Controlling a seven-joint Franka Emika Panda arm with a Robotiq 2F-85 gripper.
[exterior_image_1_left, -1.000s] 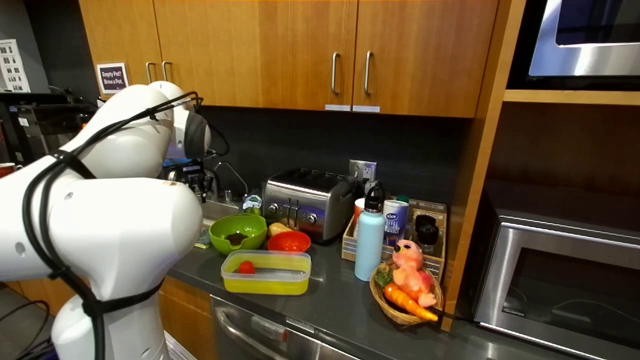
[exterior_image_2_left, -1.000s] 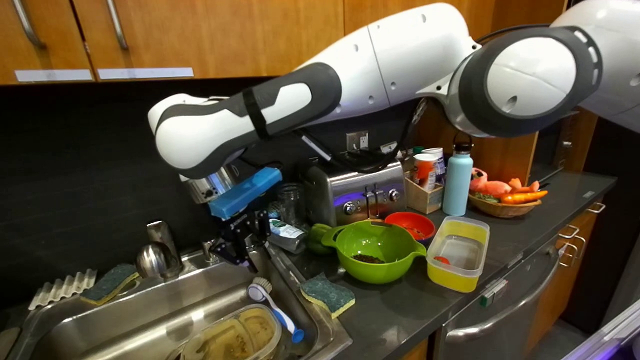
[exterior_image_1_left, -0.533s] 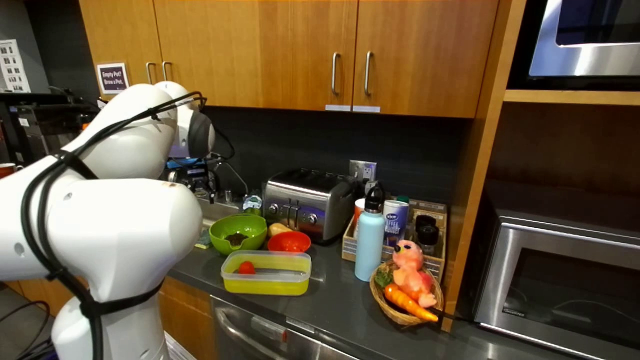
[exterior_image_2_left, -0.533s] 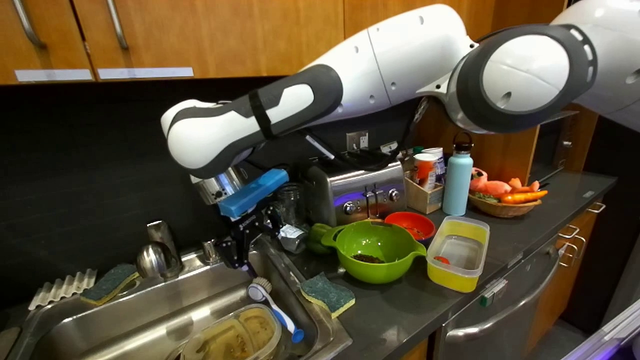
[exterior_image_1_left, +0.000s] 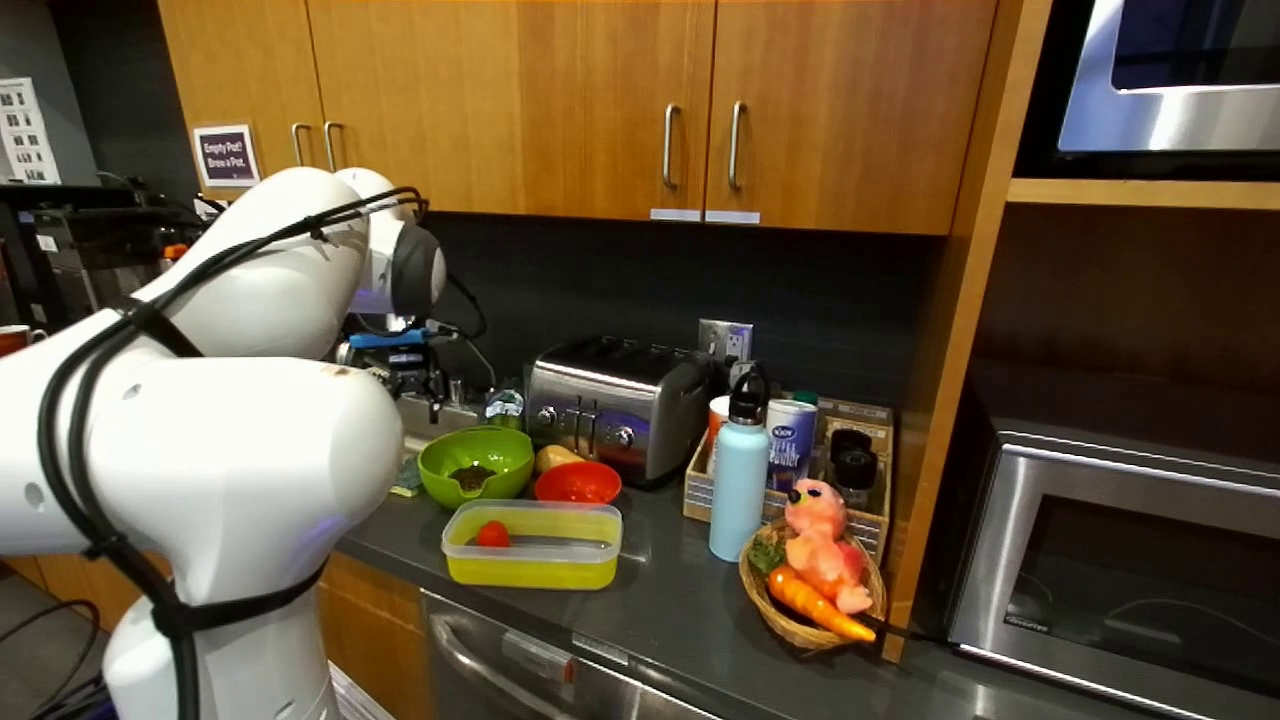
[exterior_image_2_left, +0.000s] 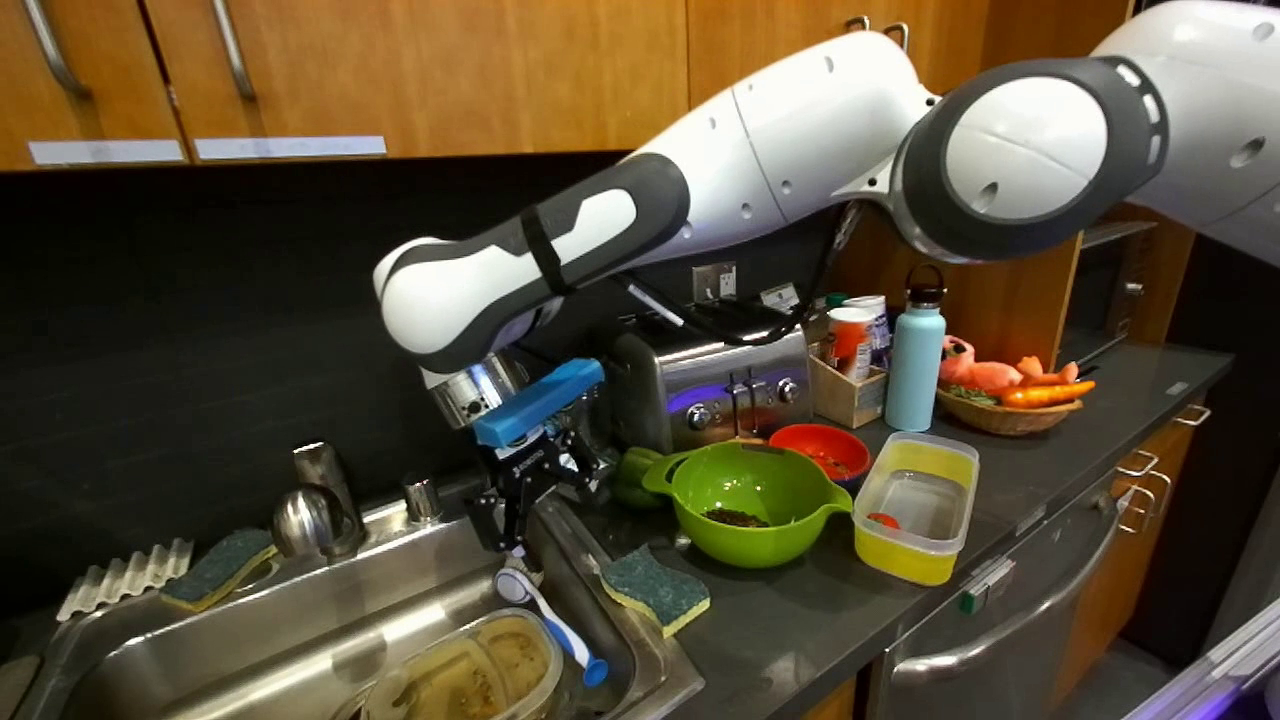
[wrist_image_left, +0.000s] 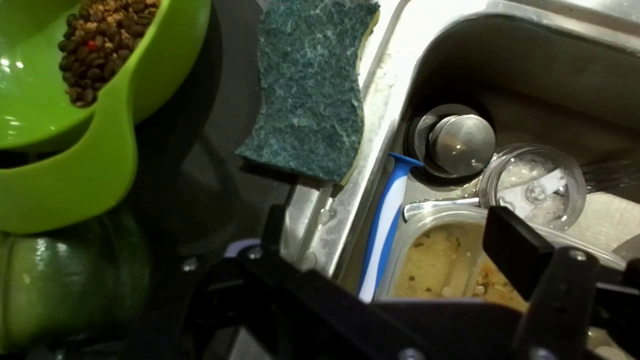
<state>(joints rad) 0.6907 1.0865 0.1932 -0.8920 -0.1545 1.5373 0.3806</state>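
**Claw (wrist_image_left: 390, 230) hanging spread over sink edge, dish brush (exterior_image_2_left: 562, 628) lying just below**

Going left to right in an exterior view: a white corrugated piece (exterior_image_2_left: 125, 580) is lying at the back corner of the sink (exterior_image_2_left: 300, 620). A sponge (exterior_image_2_left: 220, 568) is resting beside it, dark scrub side up. The faucet (exterior_image_2_left: 310, 515) is standing next, on the back rim. Down in the basin, a clear food container (exterior_image_2_left: 556, 655) is holding murky yellowish contents; the frame is cutting off its near end.

The claw is pointing down over the sink's back right corner, jaws standing wide apart. The wrist view is showing one finger over the rim, the opposite one above the food container. The dish brush is lying in the basin along the right wall, head toward the claw, blue-and-white handle beside the food container. A fingertip and the brush head are overlapping in view; contact, cannot tell.

A second sponge (exterior_image_2_left: 655, 588) is lying on the counter (exterior_image_2_left: 780, 640), one edge reaching the sink rim. A green bowl (exterior_image_2_left: 755, 545) is holding dark beans, and a toaster (exterior_image_2_left: 685, 390) is standing behind it. A red bowl (exterior_image_2_left: 815, 442) is sitting near a yellow-bottomed box (exterior_image_2_left: 920, 555), which is holding something red. A light blue bottle (exterior_image_2_left: 913, 370) is standing upright behind the box. Far right, a wicker basket (exterior_image_2_left: 1010, 420) is holding a pink plush (exterior_image_2_left: 992, 375) and an orange carrot (exterior_image_2_left: 1045, 396).
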